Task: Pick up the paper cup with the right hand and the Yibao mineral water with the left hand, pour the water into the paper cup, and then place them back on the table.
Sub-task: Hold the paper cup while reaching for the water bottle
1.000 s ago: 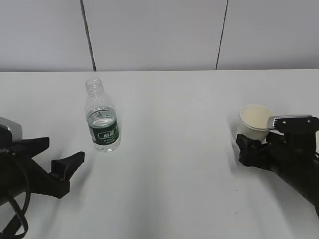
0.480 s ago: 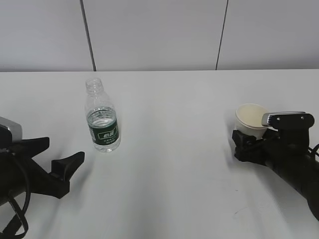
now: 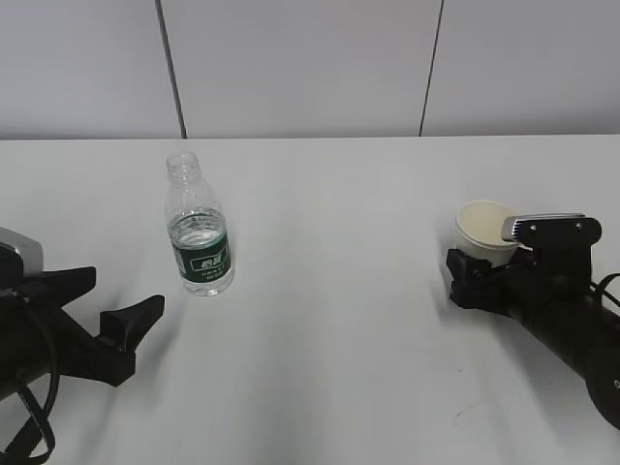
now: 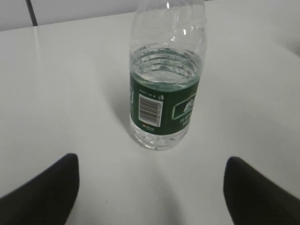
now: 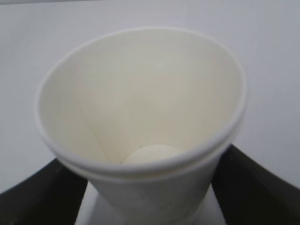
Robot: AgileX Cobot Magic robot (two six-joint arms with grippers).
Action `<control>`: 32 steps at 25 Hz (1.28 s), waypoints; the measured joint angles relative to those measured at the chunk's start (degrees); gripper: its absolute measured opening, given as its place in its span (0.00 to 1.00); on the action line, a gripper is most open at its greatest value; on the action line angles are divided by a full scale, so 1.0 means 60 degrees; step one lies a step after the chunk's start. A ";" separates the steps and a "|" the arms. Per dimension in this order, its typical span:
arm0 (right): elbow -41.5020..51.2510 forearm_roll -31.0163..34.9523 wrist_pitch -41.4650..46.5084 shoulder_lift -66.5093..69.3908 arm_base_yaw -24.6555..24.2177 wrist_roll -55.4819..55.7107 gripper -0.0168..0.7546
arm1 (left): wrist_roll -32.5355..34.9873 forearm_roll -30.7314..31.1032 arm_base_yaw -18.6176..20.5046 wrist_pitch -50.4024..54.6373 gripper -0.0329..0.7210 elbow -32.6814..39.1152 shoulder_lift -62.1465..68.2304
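Note:
The paper cup (image 3: 483, 229) is upright at the right of the table (image 3: 329, 329), its cream inside empty in the right wrist view (image 5: 140, 93). My right gripper (image 3: 480, 276) has a black finger against each side of the cup's lower wall and is open around it (image 5: 150, 199). The Yibao mineral water (image 3: 199, 237) stands uncapped at the left, partly filled, with a dark green label. My left gripper (image 3: 111, 295) is open and empty, low over the table just in front of the bottle (image 4: 164, 89), with fingers wide apart (image 4: 152, 197).
A pale panelled wall (image 3: 310, 68) runs behind the table's far edge. Bare white tabletop lies between the bottle and the cup.
My right gripper and the paper cup have shifted a little to the left together. The left arm and the bottle have not moved.

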 joint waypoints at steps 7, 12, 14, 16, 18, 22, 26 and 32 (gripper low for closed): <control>-0.0096 0.0000 0.0000 0.0000 0.0000 0.0000 0.82 | 0.0000 0.0000 0.0000 -0.0031 0.81 0.0000 0.0196; -0.0096 0.0000 -0.0007 0.0000 0.0000 0.0000 0.73 | 0.0000 -0.0008 0.0000 -0.0031 0.81 -0.0005 0.0426; -0.0096 0.0000 -0.0022 0.0000 0.0000 0.0000 0.70 | 0.0000 -0.0008 0.0000 -0.0032 0.81 -0.0005 0.0426; -0.0096 0.0000 -0.0022 0.0000 0.0000 0.0000 0.69 | 0.0000 -0.0008 0.0000 -0.0032 0.81 -0.0005 0.0426; -0.0096 0.0000 -0.0022 0.0000 0.0000 0.0000 0.69 | 0.0000 -0.0008 0.0000 -0.0032 0.81 -0.0060 0.0426; -0.0096 -0.0262 -0.0028 0.0000 0.0000 0.0000 0.68 | 0.0000 0.0000 0.0000 -0.0032 0.81 -0.0266 0.0426; -0.0096 -0.0943 -0.0028 0.0000 0.0000 0.0000 0.68 | 0.0000 0.0017 0.0000 -0.0032 0.81 -0.0544 0.0429; -0.0096 -0.1377 -0.0028 0.0000 0.0000 0.0000 0.68 | 0.0000 0.0267 0.0000 -0.0032 0.81 -0.1267 0.0839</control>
